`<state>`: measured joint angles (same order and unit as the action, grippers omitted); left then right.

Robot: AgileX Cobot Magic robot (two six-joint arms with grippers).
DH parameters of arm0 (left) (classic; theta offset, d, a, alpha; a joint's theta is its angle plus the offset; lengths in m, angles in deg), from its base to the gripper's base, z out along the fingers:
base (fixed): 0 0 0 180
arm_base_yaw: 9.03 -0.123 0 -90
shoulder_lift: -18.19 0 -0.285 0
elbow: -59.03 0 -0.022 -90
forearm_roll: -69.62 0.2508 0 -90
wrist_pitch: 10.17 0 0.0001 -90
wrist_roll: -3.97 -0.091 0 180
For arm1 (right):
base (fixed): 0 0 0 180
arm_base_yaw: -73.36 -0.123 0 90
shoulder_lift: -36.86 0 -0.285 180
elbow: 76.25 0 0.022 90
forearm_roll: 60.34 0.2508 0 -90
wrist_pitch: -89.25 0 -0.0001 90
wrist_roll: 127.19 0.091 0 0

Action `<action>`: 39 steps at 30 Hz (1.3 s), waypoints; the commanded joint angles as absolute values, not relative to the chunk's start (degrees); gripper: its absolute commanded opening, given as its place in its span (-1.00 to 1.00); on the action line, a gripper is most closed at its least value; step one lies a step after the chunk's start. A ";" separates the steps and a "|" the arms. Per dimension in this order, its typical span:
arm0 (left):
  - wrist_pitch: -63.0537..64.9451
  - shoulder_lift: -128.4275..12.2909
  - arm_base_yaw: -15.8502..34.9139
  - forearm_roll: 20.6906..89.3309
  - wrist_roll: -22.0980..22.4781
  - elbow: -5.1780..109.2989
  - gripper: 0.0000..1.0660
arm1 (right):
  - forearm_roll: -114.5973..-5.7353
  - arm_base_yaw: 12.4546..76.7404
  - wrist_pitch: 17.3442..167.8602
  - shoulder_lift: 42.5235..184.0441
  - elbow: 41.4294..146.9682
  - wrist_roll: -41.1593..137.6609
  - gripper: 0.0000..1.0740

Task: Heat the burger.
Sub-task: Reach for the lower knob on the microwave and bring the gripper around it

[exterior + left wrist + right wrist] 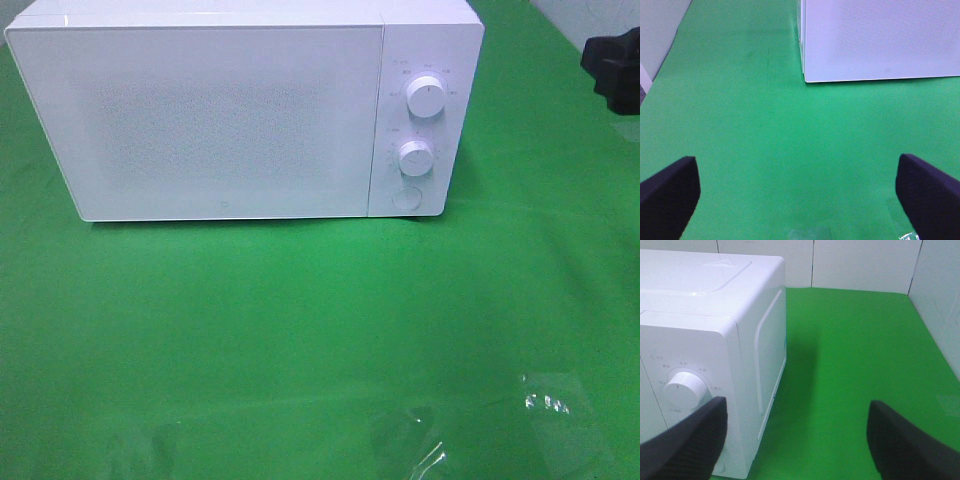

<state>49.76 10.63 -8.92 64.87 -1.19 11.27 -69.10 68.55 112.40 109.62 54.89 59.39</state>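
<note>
The burger is out of view in every frame. A white microwave (pixel 220 120) stands at the back of the green cloth with its door shut; whether anything is inside cannot be seen. Its control panel carries two white knobs (pixel 426 98) (pixel 415 157) and a round button (pixel 406 197). My left gripper (pixel 800 200) is open and empty, well above the cloth in front of the microwave's front left corner (pixel 805 75). My right gripper (pixel 797 435) is open and empty, beside the microwave's right side (pixel 767 355), with the upper knob (pixel 686 390) near one finger.
A black part of the right arm (pixel 612 68) shows at the far right edge of the high view. A shiny clear patch (pixel 480 430) lies on the cloth near the front edge. White walls (pixel 865 262) border the cloth behind and to the right.
</note>
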 commanded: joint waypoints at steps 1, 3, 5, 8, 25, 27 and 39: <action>49.19 11.83 -9.15 64.92 -1.13 11.09 0.87 | -60.34 68.66 123.46 112.54 50.94 51.32 0.37; 49.19 11.83 -9.15 64.92 -1.13 11.09 0.87 | -57.99 68.49 125.46 113.17 49.97 49.60 0.37; 49.19 11.83 -9.15 64.92 -1.13 11.09 0.87 | -52.66 67.06 128.27 114.03 48.30 46.10 0.37; 49.19 11.83 -9.15 64.92 -1.13 11.09 0.87 | -44.47 63.10 132.28 114.95 46.24 39.51 0.37; 49.19 11.83 -9.15 64.92 -1.13 11.09 0.87 | -13.13 37.21 151.99 125.55 44.92 24.96 0.37; 49.19 11.83 -9.15 64.92 -1.13 11.09 0.87 | -11.46 35.77 152.73 126.46 45.10 24.85 0.37; 49.19 11.83 -9.15 64.92 -1.13 11.09 0.87 | -4.42 26.66 154.68 137.29 50.83 24.27 0.37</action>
